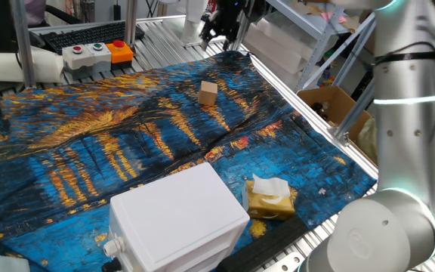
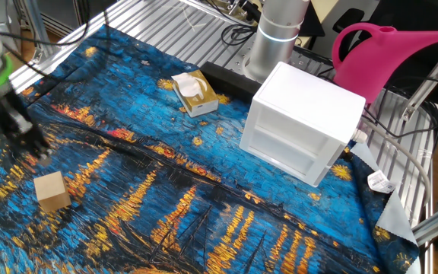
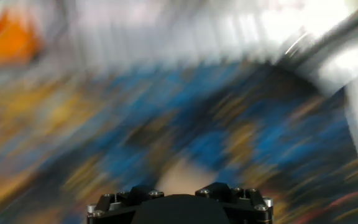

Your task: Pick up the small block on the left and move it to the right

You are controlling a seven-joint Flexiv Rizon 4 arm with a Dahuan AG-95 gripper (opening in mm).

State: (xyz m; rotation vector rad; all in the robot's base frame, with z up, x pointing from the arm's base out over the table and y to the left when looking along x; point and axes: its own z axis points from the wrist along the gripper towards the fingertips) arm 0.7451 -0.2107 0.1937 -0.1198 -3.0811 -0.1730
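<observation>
The small block (image 1: 208, 93) is a light tan wooden cube that sits free on the blue and orange painted cloth (image 1: 89, 151). It also shows in the other fixed view (image 2: 52, 190), near the left edge. My gripper (image 1: 222, 39) hangs above the cloth's far edge, behind the block and apart from it. In the other fixed view the gripper (image 2: 38, 152) is just above and behind the block. Its fingers look spread and hold nothing. The hand view is heavily motion-blurred. It shows a pale tan smear (image 3: 179, 177) above the dark gripper mount.
A big white plastic box (image 1: 176, 219) stands at the cloth's near edge, with a yellow-brown lump with white tissue (image 1: 269, 198) beside it. A button box (image 1: 97, 51) and a cardboard box (image 1: 331, 102) lie off the cloth. A pink watering can (image 2: 386, 53) stands behind the white box.
</observation>
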